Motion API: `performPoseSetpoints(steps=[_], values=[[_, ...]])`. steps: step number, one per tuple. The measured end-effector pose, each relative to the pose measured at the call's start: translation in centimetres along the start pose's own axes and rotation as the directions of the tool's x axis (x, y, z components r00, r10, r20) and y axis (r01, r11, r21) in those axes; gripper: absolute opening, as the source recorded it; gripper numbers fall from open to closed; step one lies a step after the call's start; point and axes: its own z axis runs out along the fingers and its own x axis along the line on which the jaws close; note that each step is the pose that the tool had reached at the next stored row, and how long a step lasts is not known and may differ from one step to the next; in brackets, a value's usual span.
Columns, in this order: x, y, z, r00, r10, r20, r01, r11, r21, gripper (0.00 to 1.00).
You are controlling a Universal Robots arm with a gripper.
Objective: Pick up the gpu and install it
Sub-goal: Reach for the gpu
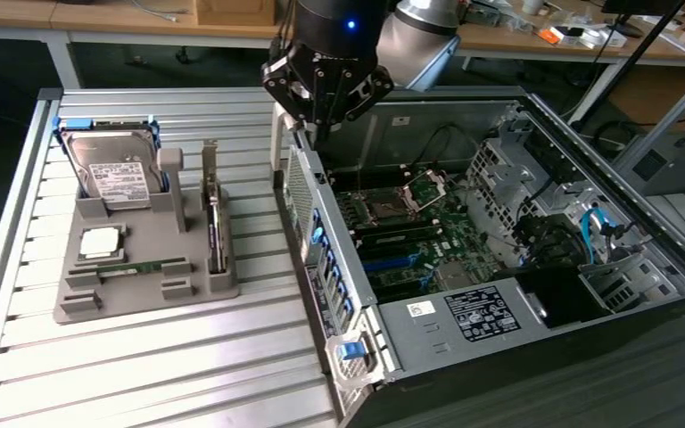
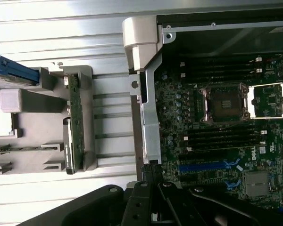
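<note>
**Shut claw [image 1: 308, 134] empty; graphics card [image 1: 214, 214] untaken**

The open computer case [image 1: 474, 316] lies board-up for access. Beside it on the desk [image 1: 140, 374], the card stands edgewise in a holder [image 1: 140, 299], easy to grip. Beyond, the claw hovers over the case's rim.

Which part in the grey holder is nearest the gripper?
The gpu, upright on edge along the holder's side next to the case; the hard drive, chip and memory stick sit farther off.
</note>
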Motion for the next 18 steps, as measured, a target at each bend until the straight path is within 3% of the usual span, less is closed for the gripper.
performPoseSetpoints(steps=[18], values=[[0.94, -0.07, -0.02, 1.0, 0.0, 0.0, 0.0, 1.0, 0.0, 0.11]])
